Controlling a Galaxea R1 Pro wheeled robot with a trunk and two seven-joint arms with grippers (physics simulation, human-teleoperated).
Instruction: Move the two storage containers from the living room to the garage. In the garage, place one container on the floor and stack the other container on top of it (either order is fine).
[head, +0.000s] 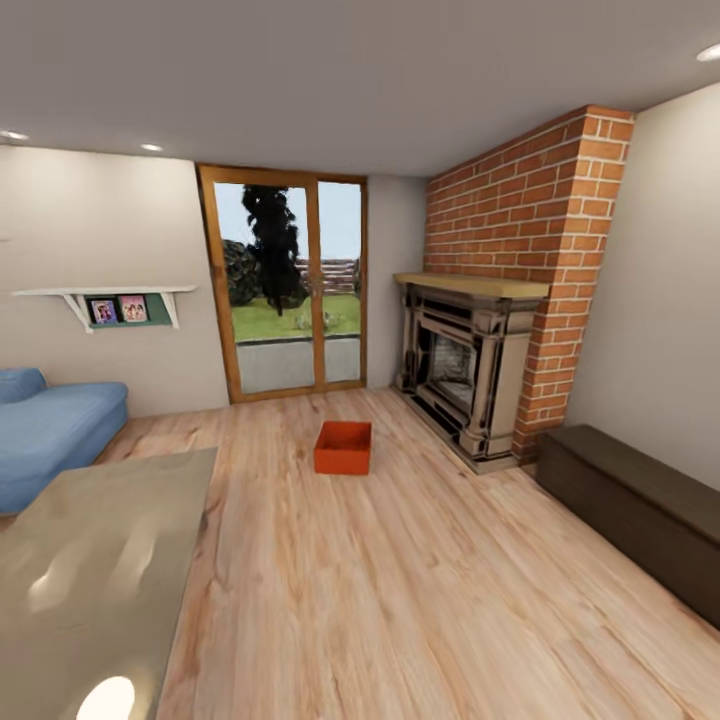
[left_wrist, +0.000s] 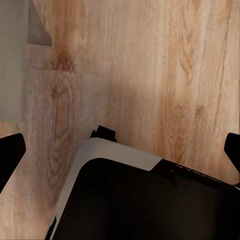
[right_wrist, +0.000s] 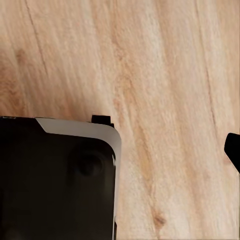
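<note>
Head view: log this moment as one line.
room: living room | storage container: upright on wood floor, before glass door | fireplace: right | held: nothing

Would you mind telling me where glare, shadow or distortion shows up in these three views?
Head view: bright glare patches on the glossy grey low table, wide-angle bending of walls; the orange-red open-top storage container is sharp. Left wrist view: a soft shadow darkens the light wood plank floor. Right wrist view: evenly lit floor, slightly soft grain.
</note>
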